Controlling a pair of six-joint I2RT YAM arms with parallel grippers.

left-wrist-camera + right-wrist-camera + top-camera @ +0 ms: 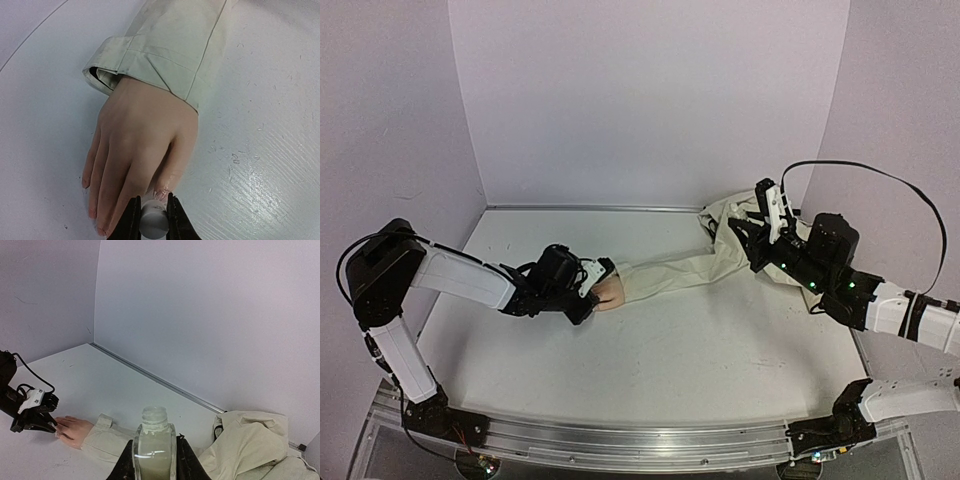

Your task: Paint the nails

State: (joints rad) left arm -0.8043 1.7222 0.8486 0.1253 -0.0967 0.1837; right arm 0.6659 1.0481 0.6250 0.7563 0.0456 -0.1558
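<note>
From above I see the hand (611,292) lying on the table (650,370), fingers pointing left. Its nails are too small for me to make out. My left gripper (588,290) sits right at the hand's fingertips, touching them or nearly so. The sleeve (670,272) runs right and away from the hand to a heap of cloth (725,215). My right gripper (763,215) hangs over that heap, well to the right of the hand. A black cable (880,168) arcs farther right still, beyond that gripper.
</note>
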